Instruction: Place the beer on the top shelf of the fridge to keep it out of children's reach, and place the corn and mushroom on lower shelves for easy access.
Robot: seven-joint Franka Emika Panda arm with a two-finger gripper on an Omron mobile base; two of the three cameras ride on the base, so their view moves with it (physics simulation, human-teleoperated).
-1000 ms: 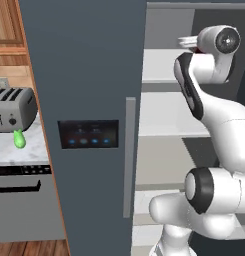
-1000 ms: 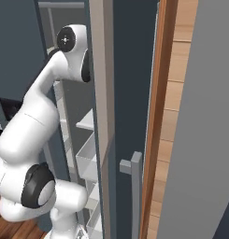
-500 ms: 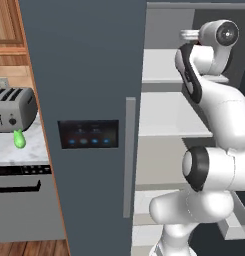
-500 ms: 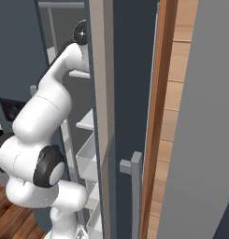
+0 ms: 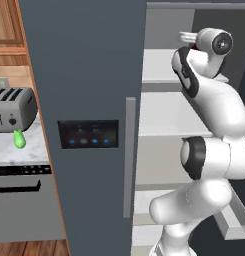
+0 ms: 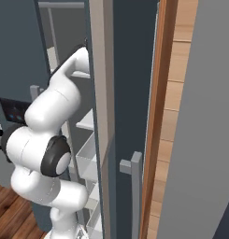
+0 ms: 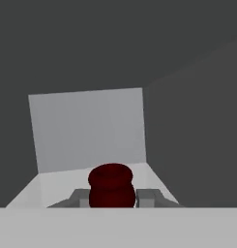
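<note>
1. Left base view: the arm (image 5: 209, 125) is reaching into the open fridge (image 5: 84, 75) at the height of the top shelf (image 5: 161, 67). Compared with a second ago, its upper links are standing straighter and higher, and the hand end is pushing further left into the compartment. The corn (image 5: 19, 139) is lying on the counter to the far left, in front of the toaster (image 5: 11, 107), where it was a second ago. The lower shelves (image 5: 164, 112) are showing beneath the arm's reach.

2. Right base view: the arm is leaning deeper behind the door edge (image 6: 99, 116) than before; the round wrist joint seen earlier is now passing out of sight behind it.

3. Hand view: the gripper (image 7: 111, 197) is clamping the beer (image 7: 111, 186) by its reddish neck, one finger (image 7: 80, 197) on each side. The pale back wall (image 7: 88, 128) of the fridge is standing beyond the bottle.
</note>
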